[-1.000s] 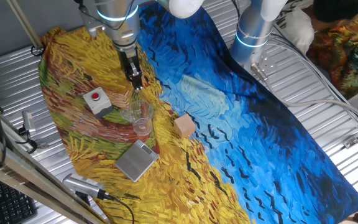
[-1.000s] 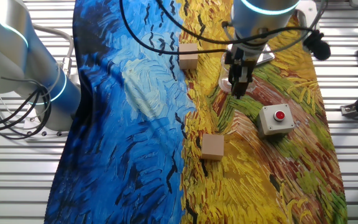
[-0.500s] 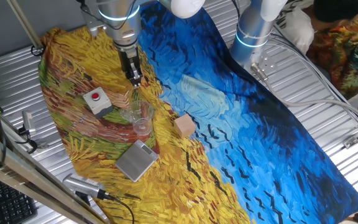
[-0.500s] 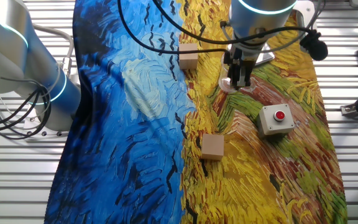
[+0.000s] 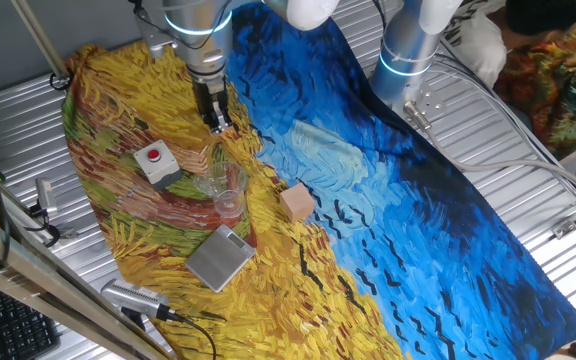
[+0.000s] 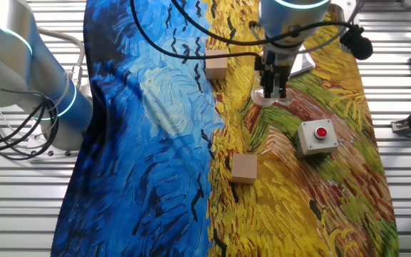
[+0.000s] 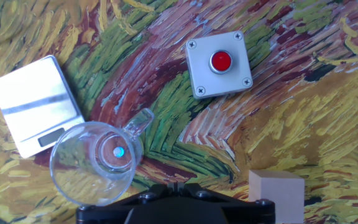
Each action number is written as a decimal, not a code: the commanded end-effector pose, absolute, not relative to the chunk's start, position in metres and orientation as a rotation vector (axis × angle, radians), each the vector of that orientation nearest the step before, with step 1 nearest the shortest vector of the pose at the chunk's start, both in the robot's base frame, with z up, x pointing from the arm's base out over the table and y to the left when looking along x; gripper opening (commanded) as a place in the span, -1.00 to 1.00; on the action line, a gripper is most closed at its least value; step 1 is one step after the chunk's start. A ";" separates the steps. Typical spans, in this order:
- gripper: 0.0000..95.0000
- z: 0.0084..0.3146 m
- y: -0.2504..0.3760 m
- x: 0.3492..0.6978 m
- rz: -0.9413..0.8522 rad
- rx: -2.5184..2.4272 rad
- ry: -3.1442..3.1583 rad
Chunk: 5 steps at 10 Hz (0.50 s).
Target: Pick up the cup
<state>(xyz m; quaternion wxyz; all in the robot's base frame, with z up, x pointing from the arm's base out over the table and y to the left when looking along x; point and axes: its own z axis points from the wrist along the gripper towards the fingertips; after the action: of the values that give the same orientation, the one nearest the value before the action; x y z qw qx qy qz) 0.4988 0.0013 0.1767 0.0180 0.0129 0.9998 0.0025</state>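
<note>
We see the small clear round-rimmed cup [image 7: 95, 161] left of our claw [image 6: 274, 88]; claw opening we cannot tell.

A robot lab: a ribbed metal desk [image 5: 528, 200] under a painted cloth [image 5: 368, 200], cables [image 5: 498, 110] at two o'clock.

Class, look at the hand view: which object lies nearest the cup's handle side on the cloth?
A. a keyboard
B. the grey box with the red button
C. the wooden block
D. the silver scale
B: the cup has its handle pointing up-right toward the grey button box.
</note>
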 end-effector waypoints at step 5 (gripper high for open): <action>-1.00 0.181 0.003 0.497 0.030 0.031 3.094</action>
<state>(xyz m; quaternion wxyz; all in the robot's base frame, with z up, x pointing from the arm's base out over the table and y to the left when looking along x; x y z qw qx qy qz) 0.4963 0.0028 0.1814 0.0242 0.0091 0.9996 0.0097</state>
